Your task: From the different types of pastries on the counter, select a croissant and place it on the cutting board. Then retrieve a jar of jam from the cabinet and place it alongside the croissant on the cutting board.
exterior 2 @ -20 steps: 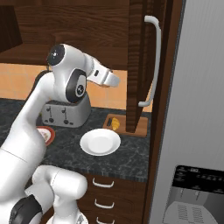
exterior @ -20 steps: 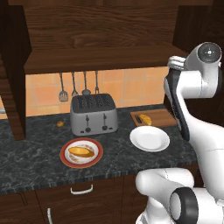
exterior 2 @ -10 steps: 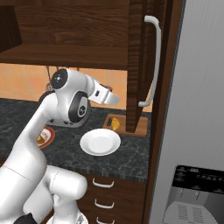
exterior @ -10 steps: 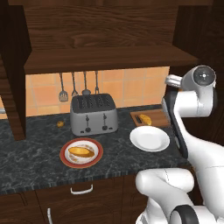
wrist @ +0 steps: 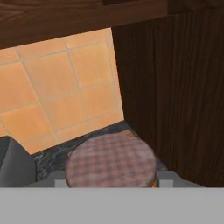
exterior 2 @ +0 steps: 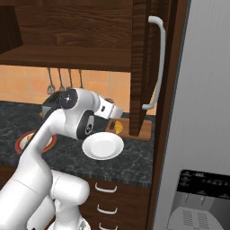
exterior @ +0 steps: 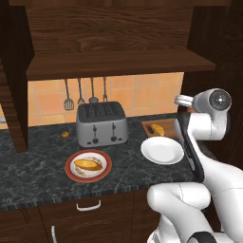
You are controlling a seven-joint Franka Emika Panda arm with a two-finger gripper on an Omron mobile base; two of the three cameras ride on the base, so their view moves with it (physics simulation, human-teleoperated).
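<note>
The jar of jam [wrist: 111, 161] sits clamped in the jaws of the gripper [wrist: 111, 181], its checked brownish lid facing the hand camera and a sliver of orange glass showing at the lid's right edge. The jaws are drawn in against the jar's sides, grey finger pads [wrist: 164, 176] flanking it left and right. Beyond the lid the hand view takes in the orange tiled wall [wrist: 65, 83], a strip of the black speckled bench [wrist: 57, 155] and the dark wood side panel of the cabinet [wrist: 175, 87], a corner the base cameras leave largely hidden behind the arm.

From the left base view, the croissant [exterior: 158, 129] lies on the cutting board [exterior: 152, 127] at the bench's back right corner, beside the cabinet's side wall. The right base view shows that same board [exterior 2: 143, 130] running under the cabinet's open door [exterior 2: 140, 67], with the pastry [exterior 2: 117, 127] in clear view.

A white plate [exterior: 162, 151] rests near the front edge of the bench, just in front of the board. Further left, the larger oblong bun [exterior: 88, 164] lies on a red-rimmed plate [exterior: 71, 163] towards the front edge, in front of a grey toaster [exterior: 101, 124] standing against the back wall. A small orange object [exterior: 65, 135] sits on the bench left of the toaster, too small to identify. Utensils [exterior: 80, 95] hang on the tiles above it, under the cabinet's thick shelf plank [exterior: 118, 64].
</note>
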